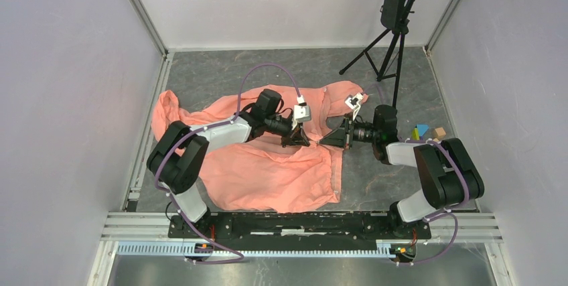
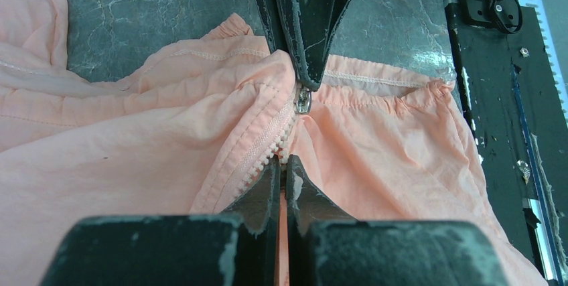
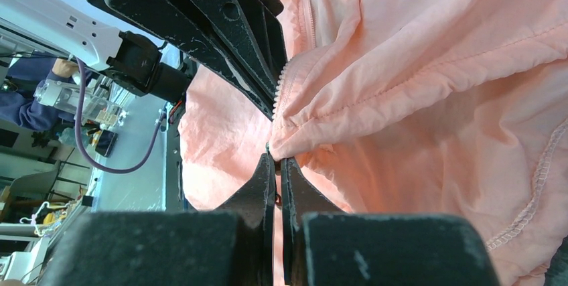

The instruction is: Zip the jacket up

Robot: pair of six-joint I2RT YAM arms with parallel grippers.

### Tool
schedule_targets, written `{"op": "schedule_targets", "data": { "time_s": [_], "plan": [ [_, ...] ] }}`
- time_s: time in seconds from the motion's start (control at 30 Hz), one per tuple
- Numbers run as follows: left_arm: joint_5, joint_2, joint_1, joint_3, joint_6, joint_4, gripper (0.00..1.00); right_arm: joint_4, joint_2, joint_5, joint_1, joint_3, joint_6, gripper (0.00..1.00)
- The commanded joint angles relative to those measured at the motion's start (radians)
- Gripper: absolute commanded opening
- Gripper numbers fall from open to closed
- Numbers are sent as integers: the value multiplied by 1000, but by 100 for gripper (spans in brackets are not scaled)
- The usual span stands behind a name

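Observation:
The salmon-pink jacket (image 1: 268, 172) lies spread on the grey table, hood and sleeve towards the far left. My left gripper (image 1: 299, 140) and right gripper (image 1: 329, 140) meet tip to tip over its front opening. In the left wrist view my left gripper (image 2: 282, 162) is shut on the pale zipper strip (image 2: 264, 145), just below the slider. The metal slider (image 2: 303, 100) sits near the gathered hem (image 2: 375, 82), at the tip of the right gripper's fingers (image 2: 301, 31). In the right wrist view my right gripper (image 3: 276, 160) is shut on the slider's pull, with bunched fabric (image 3: 435, 98) beyond.
A black tripod stand (image 1: 395, 38) is at the back right. Small coloured blocks (image 1: 422, 132) and a wooden block (image 1: 439, 132) lie behind the right arm. The arms' metal rail (image 1: 301, 222) runs along the near edge. Walls close in both sides.

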Motion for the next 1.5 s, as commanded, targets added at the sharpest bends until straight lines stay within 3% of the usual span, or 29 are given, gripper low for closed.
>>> {"op": "schedule_targets", "data": {
  "time_s": [0.0, 1.13, 1.47],
  "plan": [
    [39, -46, -2, 14, 32, 5, 2, 62, 17, -15, 7, 21, 13, 0],
    [51, -52, -12, 22, 54, -24, 2, 147, 62, -37, 30, 36, 76, 1],
    [62, -56, -23, 26, 70, -49, 2, 221, 90, -48, 39, 46, 134, 9]
  ]
}}
